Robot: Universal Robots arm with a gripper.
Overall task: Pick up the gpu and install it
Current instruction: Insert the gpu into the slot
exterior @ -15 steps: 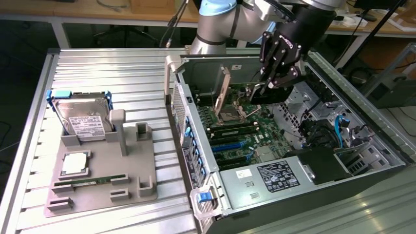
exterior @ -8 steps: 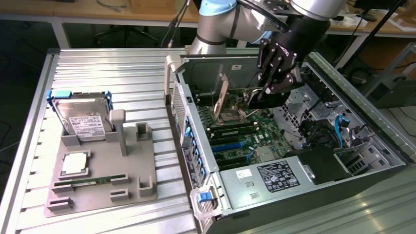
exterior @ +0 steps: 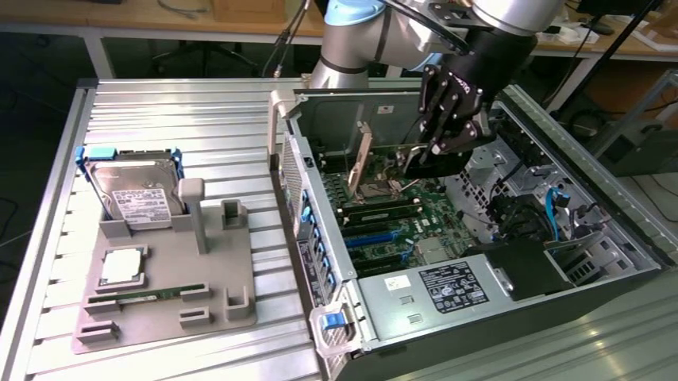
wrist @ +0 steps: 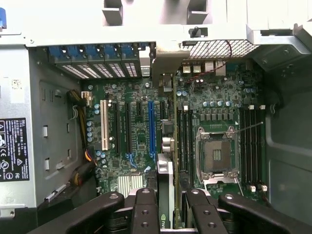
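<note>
While I hang over the open computer case (exterior: 593, 238), I count one gpu (wrist: 165, 195), one hard drive (exterior: 132, 194), one memory stick (exterior: 143, 295) and one small silver processor (exterior: 122, 266); these last three sit on a grey holder (exterior: 217, 298) on the surface (exterior: 159, 103). My pincer (wrist: 168, 207) is closed on the gpu, black fingers (wrist: 145, 214) pressing both faces. The card stands on its edge above the motherboard (wrist: 141, 141), its long axis running from my fingers toward the rear wall of the case, parallel to the blue slot (wrist: 152, 124). It looks thin, with a silver bracket (wrist: 163, 66) at the far end.
</note>
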